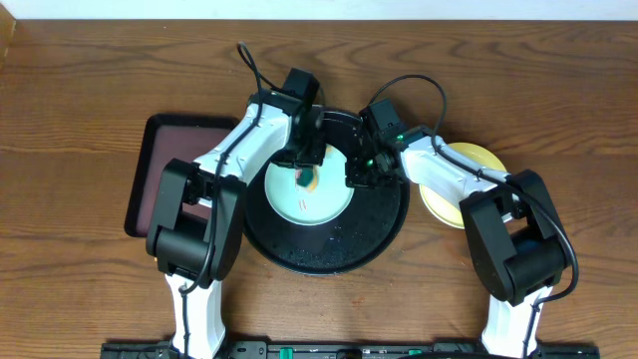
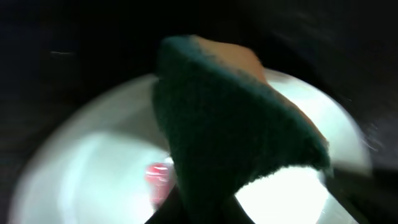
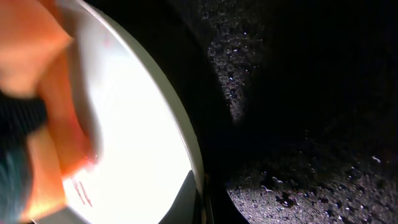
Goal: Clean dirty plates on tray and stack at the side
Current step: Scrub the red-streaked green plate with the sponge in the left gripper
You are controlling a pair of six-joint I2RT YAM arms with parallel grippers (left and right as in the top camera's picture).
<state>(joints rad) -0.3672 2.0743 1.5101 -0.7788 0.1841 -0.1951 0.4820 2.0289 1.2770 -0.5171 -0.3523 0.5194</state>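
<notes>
Left gripper (image 1: 307, 172) hangs over the middle of the black tray (image 1: 384, 234), clamped on a sponge (image 1: 308, 179) that it presses onto the mint-green plate (image 1: 299, 204) directly beneath it. From overhead, that plate lies flat and face up on the tray's left half. Being round, it has no long axis and points no particular way. The right gripper (image 1: 359, 175) is closed, over the tray at the plate's right edge; whether it pinches the rim is not clear. A yellow plate (image 1: 477, 158) lies face up on the table off the tray's right side, partly under the right arm. A maroon tray (image 1: 150, 150) lies off the black tray's left side.

The left wrist view is blurred. The sponge fills the middle, its dark green scouring face towards the camera and its orange body showing along the top edge. The pale plate spreads below and around it, with a red smear (image 2: 158, 177) just left of the sponge. The fingers themselves cannot be made out.

In the right wrist view, the plate's bright face and white rim curve down the left half, with the orange sponge against its far left. The tray's glossy black floor, speckled with droplets (image 3: 292, 186), fills the right half. The fingertips are not clearly visible.
</notes>
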